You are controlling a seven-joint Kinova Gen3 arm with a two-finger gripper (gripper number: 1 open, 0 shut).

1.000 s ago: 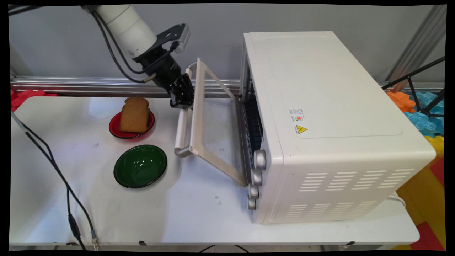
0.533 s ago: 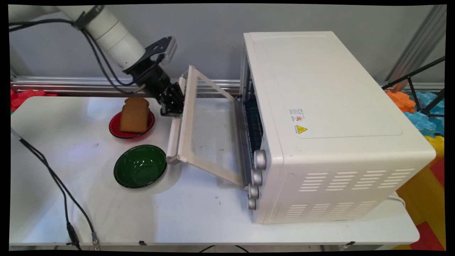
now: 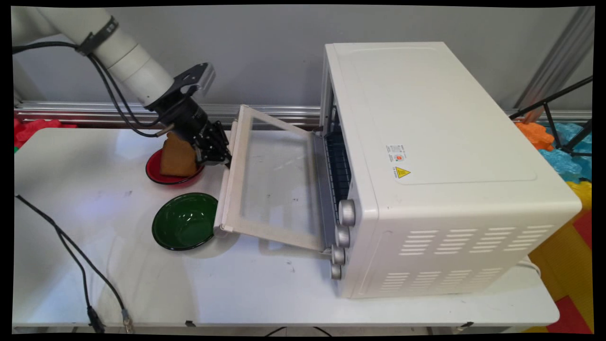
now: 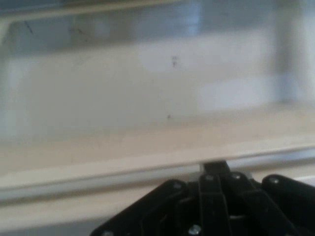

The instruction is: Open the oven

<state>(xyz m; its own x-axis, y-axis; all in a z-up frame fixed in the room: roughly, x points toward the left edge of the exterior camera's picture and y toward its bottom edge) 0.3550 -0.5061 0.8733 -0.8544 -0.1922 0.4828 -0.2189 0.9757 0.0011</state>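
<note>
Grey wall behind white table, aluminium rail along it, colourful floor mats.

oven: white | plate: red | bowl: dark green | toast: brown

— Where was the gripper?
— At the handle of the toaster oven's door, which hung partly open, tilted down toward the table.
— What sat nearby?
— A toast slice on a red plate just behind it, and a green bowl under the handle's near end.
</note>
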